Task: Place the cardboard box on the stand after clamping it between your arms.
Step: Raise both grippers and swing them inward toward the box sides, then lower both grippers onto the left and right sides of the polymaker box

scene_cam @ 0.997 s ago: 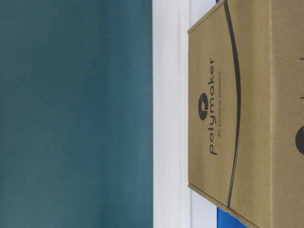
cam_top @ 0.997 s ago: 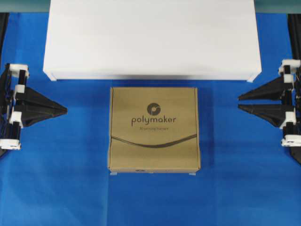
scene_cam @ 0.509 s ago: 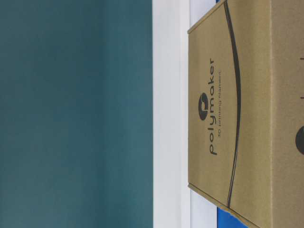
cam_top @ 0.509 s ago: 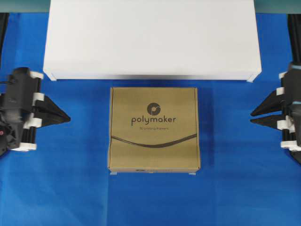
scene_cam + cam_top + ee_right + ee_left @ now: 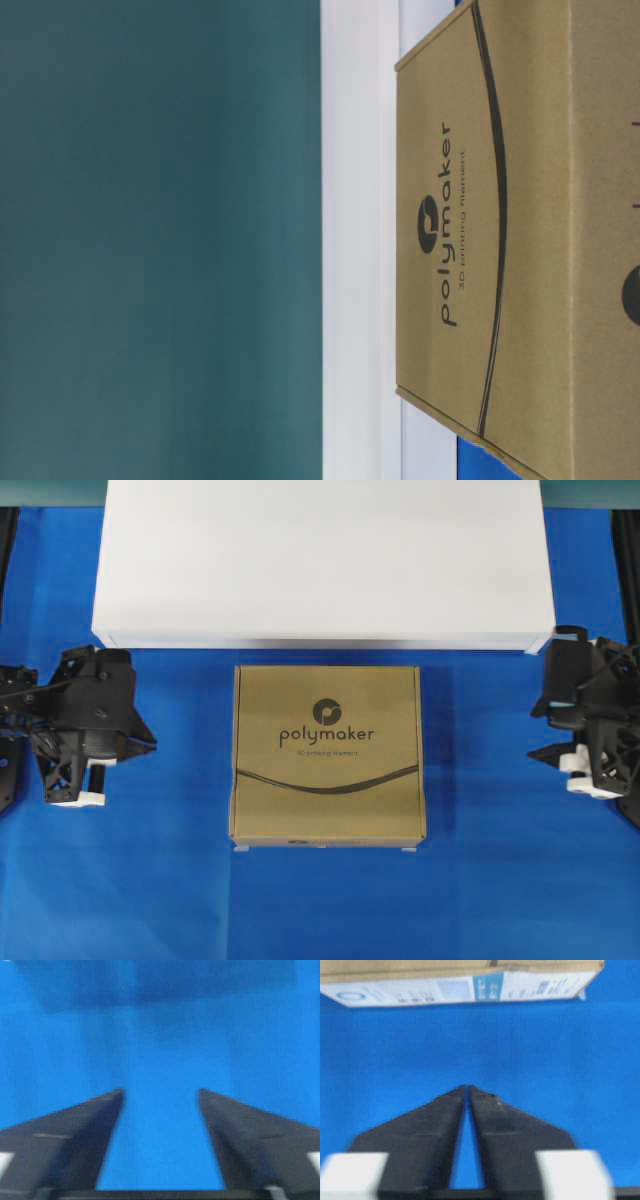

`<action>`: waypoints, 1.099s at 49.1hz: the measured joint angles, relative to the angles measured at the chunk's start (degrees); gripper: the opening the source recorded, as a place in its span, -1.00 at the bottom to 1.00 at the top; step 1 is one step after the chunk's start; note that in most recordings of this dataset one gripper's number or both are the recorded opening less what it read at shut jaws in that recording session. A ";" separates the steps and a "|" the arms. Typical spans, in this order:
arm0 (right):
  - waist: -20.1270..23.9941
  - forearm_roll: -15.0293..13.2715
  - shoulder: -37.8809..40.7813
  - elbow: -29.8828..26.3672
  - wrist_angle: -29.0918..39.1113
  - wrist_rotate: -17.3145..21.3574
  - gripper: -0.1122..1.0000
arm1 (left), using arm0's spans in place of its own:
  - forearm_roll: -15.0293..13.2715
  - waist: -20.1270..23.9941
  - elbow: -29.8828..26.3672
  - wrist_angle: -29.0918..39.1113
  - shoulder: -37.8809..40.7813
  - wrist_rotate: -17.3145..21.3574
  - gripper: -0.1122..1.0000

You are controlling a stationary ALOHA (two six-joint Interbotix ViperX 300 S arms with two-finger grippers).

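I have the cardboard box (image 5: 328, 754) flat on the blue cloth (image 5: 200, 900), just near-side of the stand (image 5: 323, 562), midway between my 2 grippers. The left gripper (image 5: 466, 1089) shows tips almost touching and empty; the right gripper (image 5: 160, 1092) is spread apart, empty. Each must travel inward to a box side.

This looks like a robotics lab set up for recording. The surface (image 5: 320, 910) is covered edge to edge in plain bright blue cloth, with a flat teal backdrop (image 5: 160, 240) behind it. Two black arms, one (image 5: 85, 725) at the left edge and one (image 5: 590, 720) at the right, flank a staged layout: a bare white stand (image 5: 320, 560) and one cardboard box (image 5: 328, 755) printed "polymaker", a 3D-printing filament brand.
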 measured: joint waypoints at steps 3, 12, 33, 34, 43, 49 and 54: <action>-0.44 -0.09 0.88 0.00 -0.09 0.00 0.52 | 0.00 0.00 -0.09 0.00 0.70 0.09 -0.01; -0.62 -0.62 2.99 1.67 -0.62 0.00 0.99 | 0.09 0.70 0.53 -1.49 3.25 -0.88 0.76; -0.62 -0.62 15.64 3.43 -15.47 0.00 0.97 | 0.00 2.37 -0.44 -10.99 14.77 -0.88 0.71; -0.53 -0.70 16.52 3.43 -15.91 0.00 0.97 | 0.00 2.37 -0.70 -11.16 15.29 -0.88 0.71; 0.00 -0.62 23.55 1.41 -21.18 0.00 0.97 | 0.09 2.99 -3.43 -12.13 20.48 -0.88 0.71; 0.44 -0.70 27.77 -1.14 -23.38 -0.18 0.97 | 0.00 2.99 -5.19 -13.01 23.29 -0.88 0.71; 0.70 -0.70 30.85 -3.52 -23.73 -0.18 0.97 | 0.00 2.99 -6.77 -13.27 25.40 -0.88 0.71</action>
